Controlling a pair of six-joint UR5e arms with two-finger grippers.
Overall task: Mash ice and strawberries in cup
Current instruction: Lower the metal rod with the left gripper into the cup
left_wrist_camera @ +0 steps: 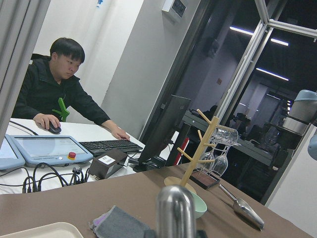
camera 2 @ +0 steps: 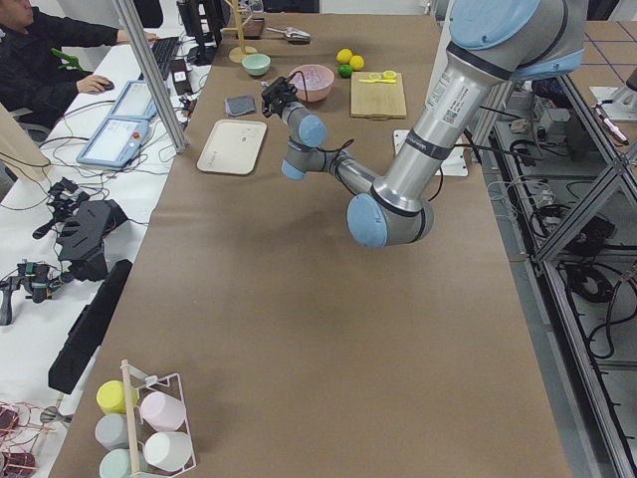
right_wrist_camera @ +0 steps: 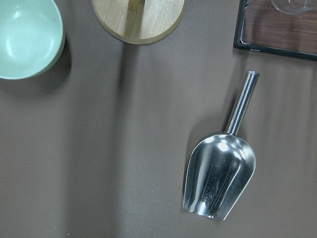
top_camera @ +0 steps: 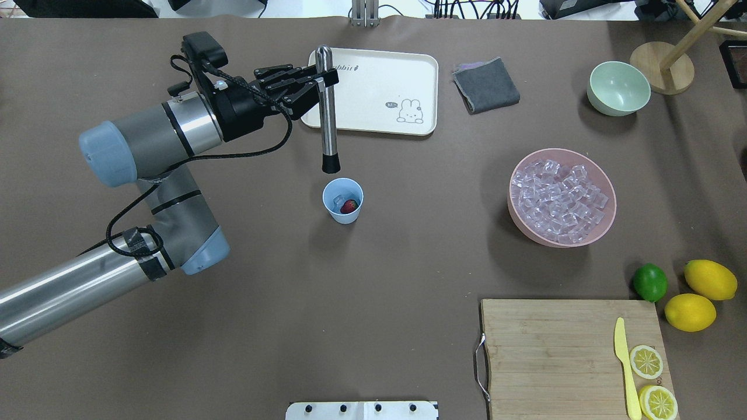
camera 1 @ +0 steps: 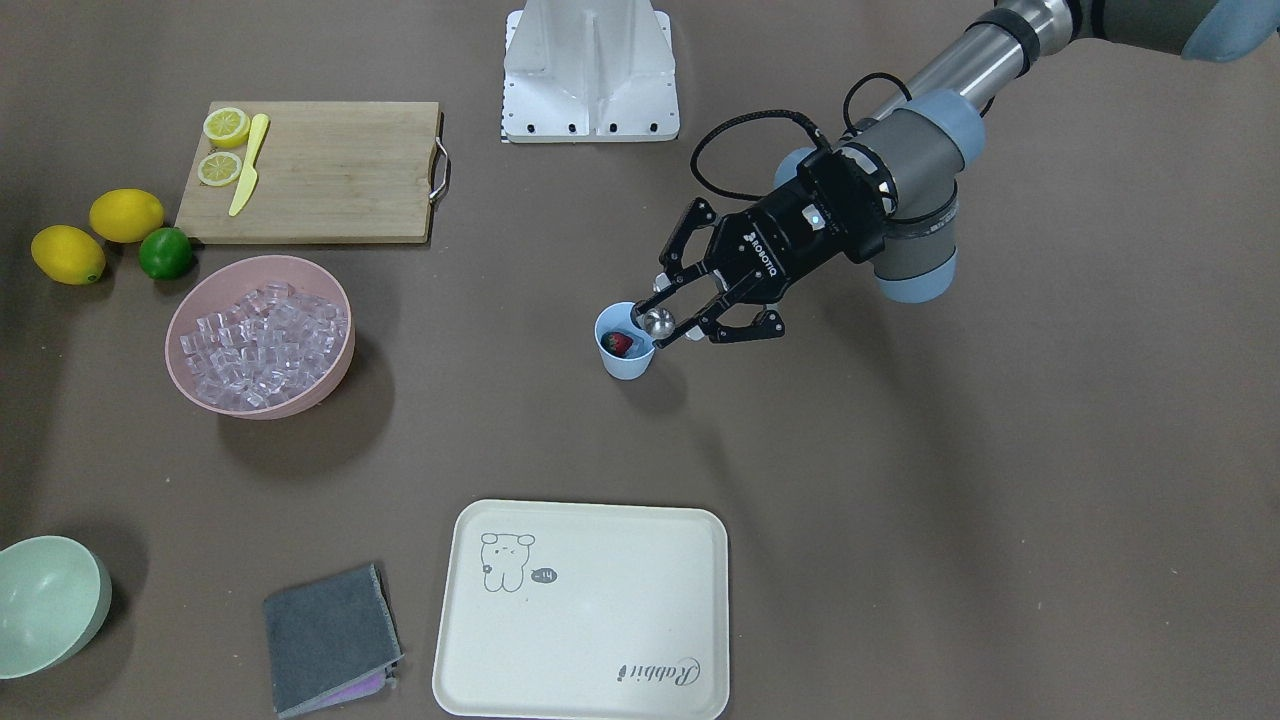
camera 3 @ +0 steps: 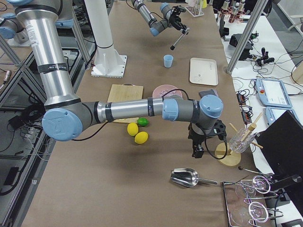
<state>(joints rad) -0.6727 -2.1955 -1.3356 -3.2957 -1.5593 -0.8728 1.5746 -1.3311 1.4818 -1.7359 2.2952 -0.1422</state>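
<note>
The left end effector (top_camera: 320, 79) gripped a muddler (top_camera: 328, 122) above the cup (top_camera: 342, 217) of ice (top_camera: 338, 201) and strawberry (top_camera: 349, 206). The right end effector's (camera 3: 198, 144) grip was open and empty.

Wide tabletop (top_camera: 432, 233) between cup (top_camera: 343, 218) and pink bowl (top_camera: 528, 232); steel muddler (top_camera: 328, 116) just above the cup.

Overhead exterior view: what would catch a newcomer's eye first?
The left claw grips a steel muddler, black tip down, poised near the light-blue cup mid-table, which holds a strawberry. To the cup's right in this view sits a pink bowl heaped with ice cubes.
</note>
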